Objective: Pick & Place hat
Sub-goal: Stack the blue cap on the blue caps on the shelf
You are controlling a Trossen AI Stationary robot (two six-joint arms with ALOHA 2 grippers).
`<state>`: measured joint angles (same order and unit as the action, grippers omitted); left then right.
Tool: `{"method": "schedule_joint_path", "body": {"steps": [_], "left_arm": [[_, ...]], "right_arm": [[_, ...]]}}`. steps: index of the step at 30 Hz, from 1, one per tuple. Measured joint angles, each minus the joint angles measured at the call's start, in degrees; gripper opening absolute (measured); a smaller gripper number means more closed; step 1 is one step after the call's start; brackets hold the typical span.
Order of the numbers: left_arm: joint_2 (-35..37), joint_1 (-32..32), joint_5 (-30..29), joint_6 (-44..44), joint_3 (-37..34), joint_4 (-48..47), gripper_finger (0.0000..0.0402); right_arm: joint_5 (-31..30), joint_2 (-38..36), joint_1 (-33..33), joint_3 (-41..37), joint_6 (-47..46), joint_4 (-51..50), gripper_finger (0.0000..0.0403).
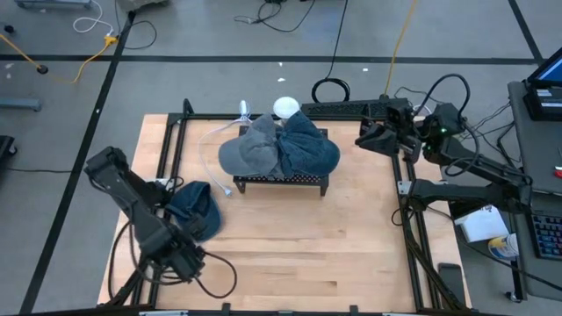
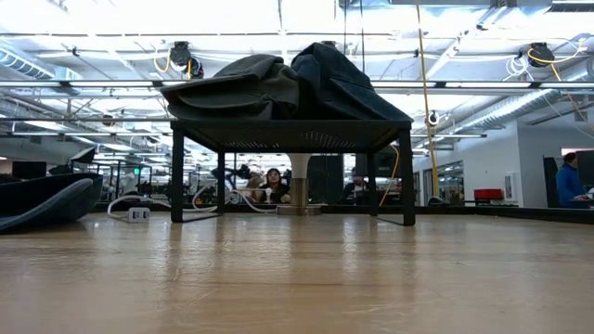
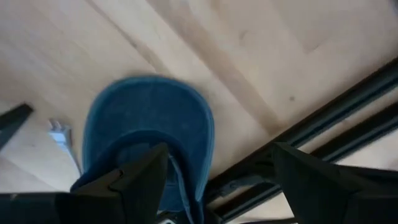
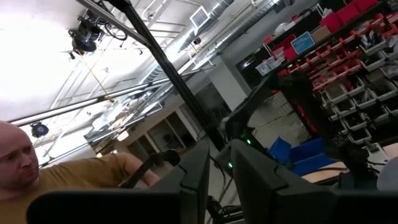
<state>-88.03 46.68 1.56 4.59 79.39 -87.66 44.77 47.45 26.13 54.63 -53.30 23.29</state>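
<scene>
The left gripper [image 3: 214, 180] hangs spread over the blue hat [image 1: 195, 211], which lies on the table [image 1: 290, 246] near its left edge. The hat's soft crown may fold and slip a shallow pinch. The right gripper [image 4: 217, 177], fingers nearly together, waits far right.

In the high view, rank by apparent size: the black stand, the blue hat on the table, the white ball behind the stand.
1. black stand, mostly covered by hats
2. blue hat, partly hidden by the left arm
3. white ball

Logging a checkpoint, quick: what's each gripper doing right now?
Left gripper: open, above the blue denim cap, holding nothing.
Right gripper: shut, empty, parked high above the table.
</scene>
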Motion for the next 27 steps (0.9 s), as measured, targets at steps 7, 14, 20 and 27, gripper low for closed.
{"method": "schedule_joint_path", "body": {"steps": [7,14,20,27], "left_arm": [[0.0,0.0,2.5,-1.0,-13.1,10.4,0.0294],[0.0,0.0,-3.3,0.3,-22.0,18.6,0.0294],[0.0,0.1,-4.1,0.4,-28.5,22.0,0.0294],[0.0,0.3,-7.4,0.2,-32.8,23.5,0.0283]], "right_arm": [[0.2,1.3,0.0,0.0,1.2,0.0,0.0059],[0.2,2.6,0.0,0.0,1.5,0.0,0.0059],[0.2,3.4,0.0,0.0,1.5,0.0,0.0059],[0.3,3.4,0.0,0.0,1.7,0.0,0.0059]]}}
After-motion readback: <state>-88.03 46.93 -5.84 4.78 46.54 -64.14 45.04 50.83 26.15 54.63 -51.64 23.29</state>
